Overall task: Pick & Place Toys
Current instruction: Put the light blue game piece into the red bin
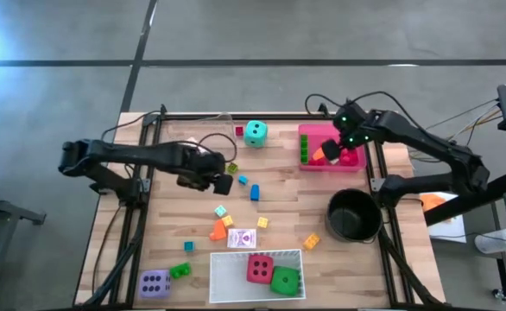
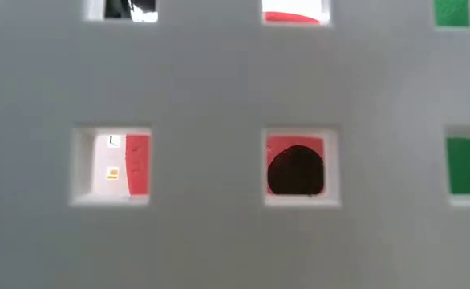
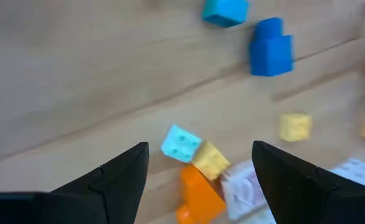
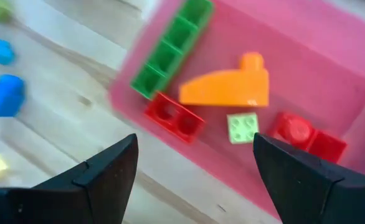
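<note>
White perforated tray wall (image 2: 219, 209) blocking low view

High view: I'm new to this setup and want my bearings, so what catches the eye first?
The red die and green die sit side by side in the white tray at the near edge. The right gripper hovers, fingers open, over the pink tray of blocks at the far right. Small bright blocks lie scattered mid-table, by the left gripper.
</note>
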You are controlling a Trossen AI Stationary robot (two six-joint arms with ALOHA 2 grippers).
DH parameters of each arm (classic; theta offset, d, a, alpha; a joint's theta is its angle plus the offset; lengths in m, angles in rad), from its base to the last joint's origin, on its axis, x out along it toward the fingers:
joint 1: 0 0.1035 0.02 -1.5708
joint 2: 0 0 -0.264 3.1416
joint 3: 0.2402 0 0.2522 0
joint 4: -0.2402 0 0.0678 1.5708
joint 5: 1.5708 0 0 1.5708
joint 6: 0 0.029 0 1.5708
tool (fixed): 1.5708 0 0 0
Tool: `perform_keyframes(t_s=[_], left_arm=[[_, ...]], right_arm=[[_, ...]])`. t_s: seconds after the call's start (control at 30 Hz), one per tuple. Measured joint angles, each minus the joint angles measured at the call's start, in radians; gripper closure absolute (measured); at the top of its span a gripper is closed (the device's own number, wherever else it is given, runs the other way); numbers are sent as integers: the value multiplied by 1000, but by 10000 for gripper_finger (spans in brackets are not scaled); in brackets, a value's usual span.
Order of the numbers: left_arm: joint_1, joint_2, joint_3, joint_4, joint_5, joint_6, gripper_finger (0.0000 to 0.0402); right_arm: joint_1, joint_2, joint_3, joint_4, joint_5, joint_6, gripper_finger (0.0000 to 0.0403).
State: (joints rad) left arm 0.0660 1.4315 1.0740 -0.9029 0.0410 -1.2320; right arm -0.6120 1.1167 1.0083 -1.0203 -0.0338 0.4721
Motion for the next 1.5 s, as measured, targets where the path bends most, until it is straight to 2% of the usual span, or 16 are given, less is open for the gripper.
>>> perform_keyframes(t_s=[0.13, 0.4, 0.57, 0.77, 0.97, 1.27, 1.5], left_arm=[[-14, 96, 0, 11, -2, 19, 116], [-80, 214, 0, 53, -17, 198, 117], [-142, 230, 0, 82, -38, 266, 117], [-192, 232, -5, 100, -128, 300, 117], [-198, 245, -68, 211, -70, 319, 118], [-201, 249, -144, 208, -66, 290, 118], [-202, 248, -148, 289, -73, 317, 118]], right_arm=[[47, -4, 67, 1, 1, 0, 92], [111, -4, 167, 2, 3, -7, 92], [117, -4, 185, 1, 3, -16, 92], [117, -3, 168, -1, 2, -16, 92], [117, -3, 146, -2, -1, -16, 92], [152, -3, 146, -1, -5, -16, 92], [159, -3, 146, -1, -5, -16, 92]])
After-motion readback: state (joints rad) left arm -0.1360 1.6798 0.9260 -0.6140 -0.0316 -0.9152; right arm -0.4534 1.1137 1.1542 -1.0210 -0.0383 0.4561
